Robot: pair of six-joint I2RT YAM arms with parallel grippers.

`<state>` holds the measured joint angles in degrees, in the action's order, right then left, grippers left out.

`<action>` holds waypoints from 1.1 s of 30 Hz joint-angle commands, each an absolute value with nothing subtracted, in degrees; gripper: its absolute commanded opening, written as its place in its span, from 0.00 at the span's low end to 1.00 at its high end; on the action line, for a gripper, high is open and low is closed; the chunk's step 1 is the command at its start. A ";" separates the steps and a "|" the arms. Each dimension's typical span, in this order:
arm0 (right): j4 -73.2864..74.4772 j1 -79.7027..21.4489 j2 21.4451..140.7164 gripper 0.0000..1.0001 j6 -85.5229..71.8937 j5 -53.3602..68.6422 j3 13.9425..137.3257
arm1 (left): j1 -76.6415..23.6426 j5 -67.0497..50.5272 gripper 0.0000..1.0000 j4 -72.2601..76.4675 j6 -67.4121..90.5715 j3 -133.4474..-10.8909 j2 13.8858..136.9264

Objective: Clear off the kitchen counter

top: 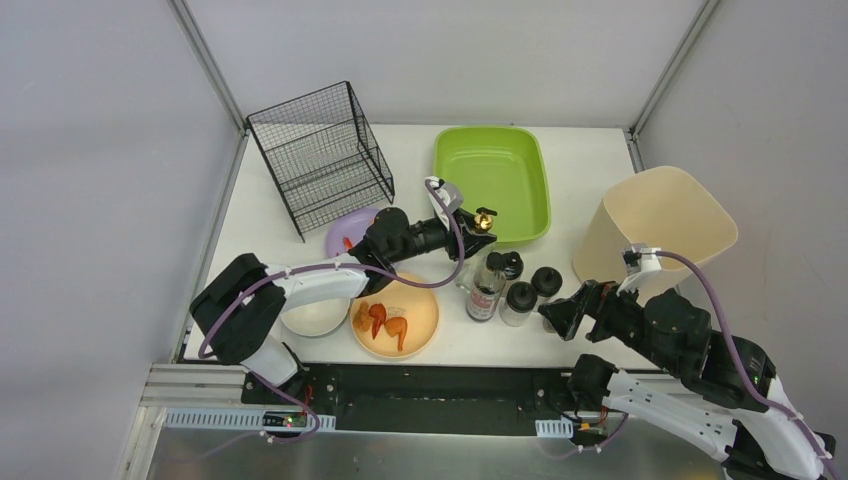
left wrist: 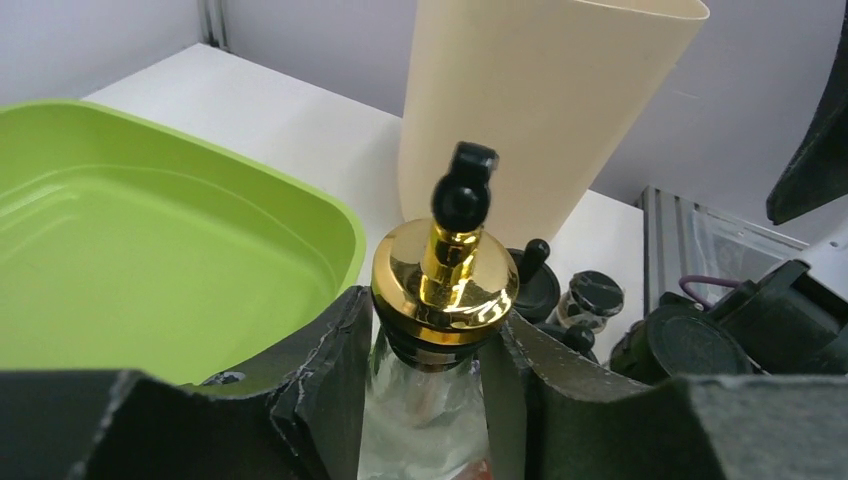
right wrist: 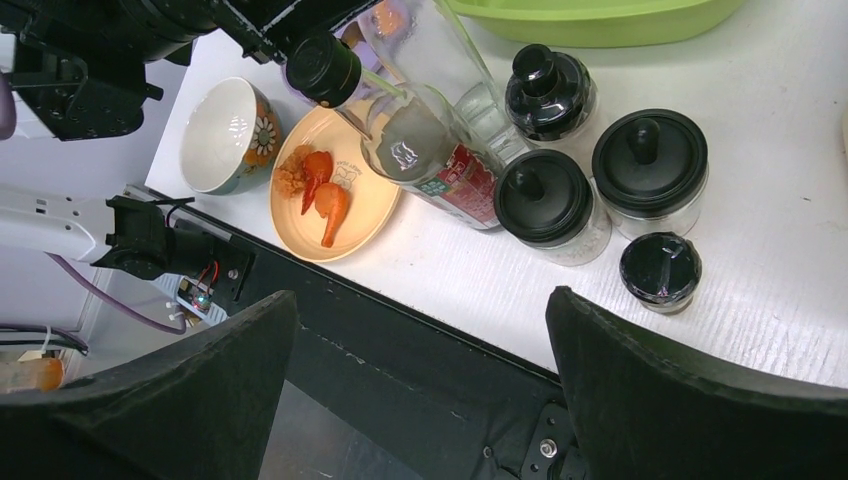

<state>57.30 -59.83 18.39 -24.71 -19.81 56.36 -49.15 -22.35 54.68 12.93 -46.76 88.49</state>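
The white kitchen counter (top: 590, 165) holds dishes, jars and bottles. My left gripper (top: 468, 226) is shut on the neck of a clear glass bottle (top: 483, 221) with a gold cap and black spout. The bottle is at the near edge of the lime-green tray (top: 490, 175). In the left wrist view the fingers (left wrist: 335, 350) clamp the neck just under the gold cap (left wrist: 445, 285). Whether the bottle's base touches the counter is hidden. My right gripper (top: 563, 318) is open and empty at the counter's front edge, and its wrist view (right wrist: 420, 300) shows the jaws wide apart.
A dark sauce bottle (top: 487, 290) and several black-lidded jars (right wrist: 650, 160) stand right of the held bottle. An orange plate with food (top: 395, 318), a white bowl (top: 312, 312), a purple dish (top: 348, 232), a wire basket (top: 320, 160) and a tall beige bin (top: 655, 225) are here too.
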 commanded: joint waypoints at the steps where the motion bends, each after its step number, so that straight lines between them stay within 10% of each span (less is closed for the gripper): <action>1: 57.28 -60.03 18.45 0.99 -25.78 -18.73 56.99 | -49.78 -24.25 0.33 59.79 14.39 -48.90 89.37; 10: 57.98 -60.04 18.82 0.98 -27.38 -19.55 56.96 | -49.78 -25.03 0.01 60.51 12.92 -48.32 87.85; 33: 63.57 -60.04 20.66 0.96 -30.38 -22.84 64.37 | -49.77 -16.48 0.00 38.58 3.52 -49.59 66.99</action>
